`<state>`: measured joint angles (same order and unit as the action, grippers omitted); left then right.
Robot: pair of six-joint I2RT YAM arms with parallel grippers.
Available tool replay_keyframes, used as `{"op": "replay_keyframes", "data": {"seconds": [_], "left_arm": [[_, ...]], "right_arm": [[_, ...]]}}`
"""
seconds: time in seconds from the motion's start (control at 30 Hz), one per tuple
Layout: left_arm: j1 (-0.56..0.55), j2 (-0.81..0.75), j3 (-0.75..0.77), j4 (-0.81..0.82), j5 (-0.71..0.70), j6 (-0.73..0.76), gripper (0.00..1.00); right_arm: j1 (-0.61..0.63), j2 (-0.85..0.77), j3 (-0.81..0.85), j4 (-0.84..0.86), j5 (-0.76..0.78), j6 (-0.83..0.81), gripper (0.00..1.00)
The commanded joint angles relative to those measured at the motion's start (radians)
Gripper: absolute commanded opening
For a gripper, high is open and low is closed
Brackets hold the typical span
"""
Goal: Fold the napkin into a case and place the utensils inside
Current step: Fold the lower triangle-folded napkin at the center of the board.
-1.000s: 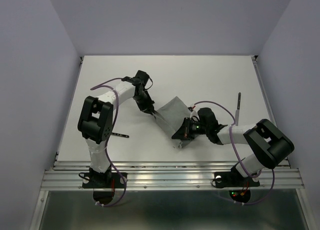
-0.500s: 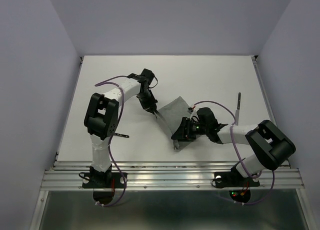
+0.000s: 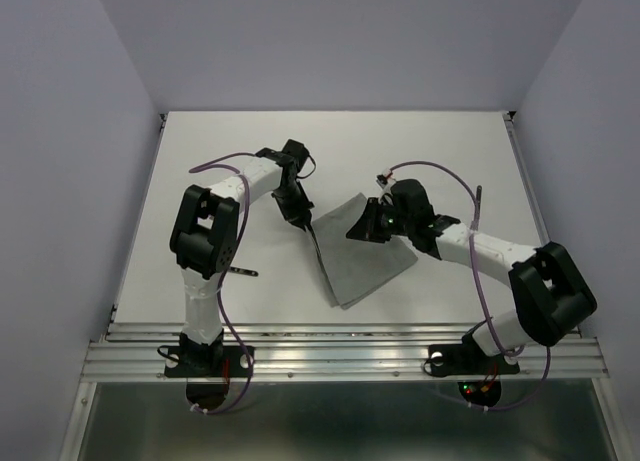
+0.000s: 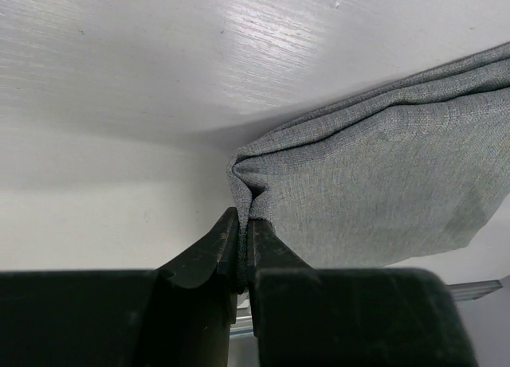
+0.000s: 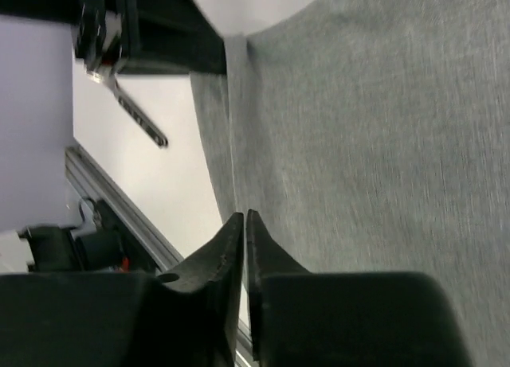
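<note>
The grey napkin (image 3: 368, 256) lies folded in a slanted oblong at the table's middle. My left gripper (image 3: 301, 219) is shut on its far-left corner; in the left wrist view the cloth (image 4: 382, 176) bunches into the closed jaws of the left gripper (image 4: 243, 228). My right gripper (image 3: 362, 229) hovers over the napkin's far part; in the right wrist view the right gripper (image 5: 245, 217) has its jaws together with nothing between them, above the cloth (image 5: 358, 144). One utensil (image 3: 239, 271) lies by the left arm, and another utensil (image 3: 478, 207) is at the right.
The right arm's forearm (image 3: 470, 246) crosses the table's right side, partly covering the right utensil. The left arm's elbow (image 3: 205, 226) stands over the left side. A metal rail (image 3: 340, 346) runs along the near edge. Walls enclose the table on three sides.
The right gripper stayed closed, came away from the napkin's near edge and drew back toward the far side. The napkin now lies wider and flatter. The left gripper kept its grip.
</note>
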<state>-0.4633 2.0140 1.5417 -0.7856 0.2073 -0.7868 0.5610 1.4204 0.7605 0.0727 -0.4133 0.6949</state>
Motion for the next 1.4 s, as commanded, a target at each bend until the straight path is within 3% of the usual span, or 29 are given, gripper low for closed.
{"op": "replay_keyframes", "data": {"seconds": [0.0,0.6,1.37], "left_arm": [[-0.005,-0.020,0.021,-0.037,-0.020,-0.002,0.07],[-0.005,-0.034,0.008,-0.030,-0.009,-0.006,0.06],[-0.017,0.015,0.084,-0.040,0.030,-0.009,0.06]], "right_arm": [[-0.012,0.135,0.135,-0.019,0.021,-0.009,0.03],[-0.001,0.534,0.465,0.024,-0.073,0.008,0.01],[0.017,0.680,0.484,0.021,-0.041,0.026,0.01]]}}
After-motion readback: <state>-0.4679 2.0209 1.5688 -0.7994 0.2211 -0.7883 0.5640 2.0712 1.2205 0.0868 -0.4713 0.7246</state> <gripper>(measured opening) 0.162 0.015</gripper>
